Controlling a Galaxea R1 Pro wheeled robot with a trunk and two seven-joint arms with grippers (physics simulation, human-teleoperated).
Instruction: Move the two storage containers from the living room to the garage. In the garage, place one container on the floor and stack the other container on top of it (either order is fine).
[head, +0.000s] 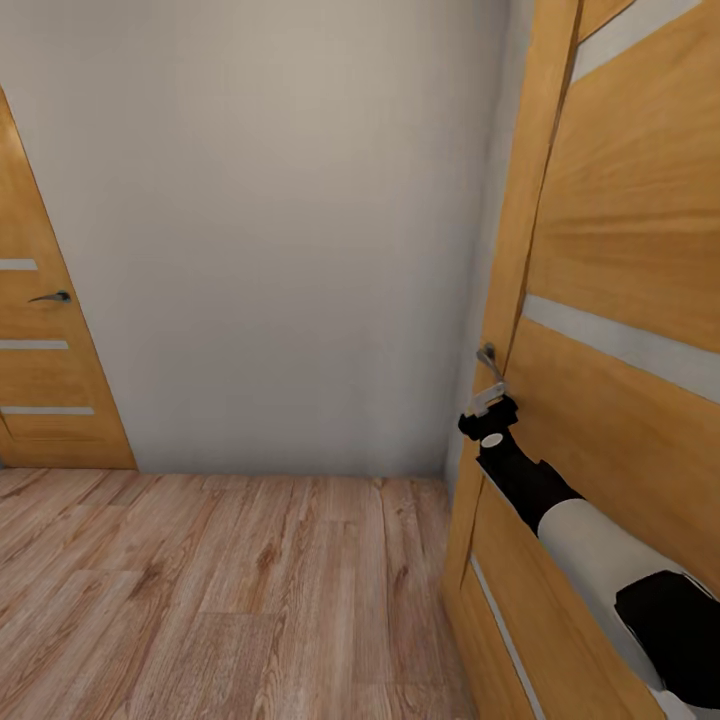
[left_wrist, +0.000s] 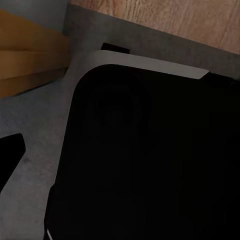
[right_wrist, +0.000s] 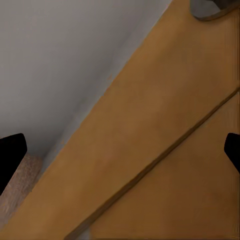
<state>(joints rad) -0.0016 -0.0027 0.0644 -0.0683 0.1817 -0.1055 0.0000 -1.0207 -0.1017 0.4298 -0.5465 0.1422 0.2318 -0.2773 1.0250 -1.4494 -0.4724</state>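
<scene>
- The robot faces a white wall (head: 280, 220) over wood planks (head: 200, 590), with a door (head: 620, 300) close on the right and a second door (head: 35, 360) far left. The bins are not to be seen here, so I cannot say where they are; this looks like a stop on the way.
- The right gripper (head: 488, 408) is up at the right door's handle (head: 487, 356), touching it or just beside it. In the right wrist view the two fingertips (right_wrist: 10, 155) stand wide apart with door panel between them and part of the handle plate at the frame's edge, so the claw is apart and clamped on nothing.
- Risk: closing now could miss. The handle seems to sit off to one side of the fingers rather than between them, so they may pinch air or skid off the lever.
- Risk: the forearm lies near the door face. If the door swings toward the robot, it could jam against the arm or base; the base likely has to back away as the arm pulls.
- Risk: a push where a pull is needed, or the reverse, would strain the wrist against the frame (head: 520, 200).
- The left gripper: one dark fingertip (left_wrist: 10, 155) shows beside the robot's dark body (left_wrist: 150, 160), above grey floor; I cannot tell whether that claw is apart or together.
</scene>
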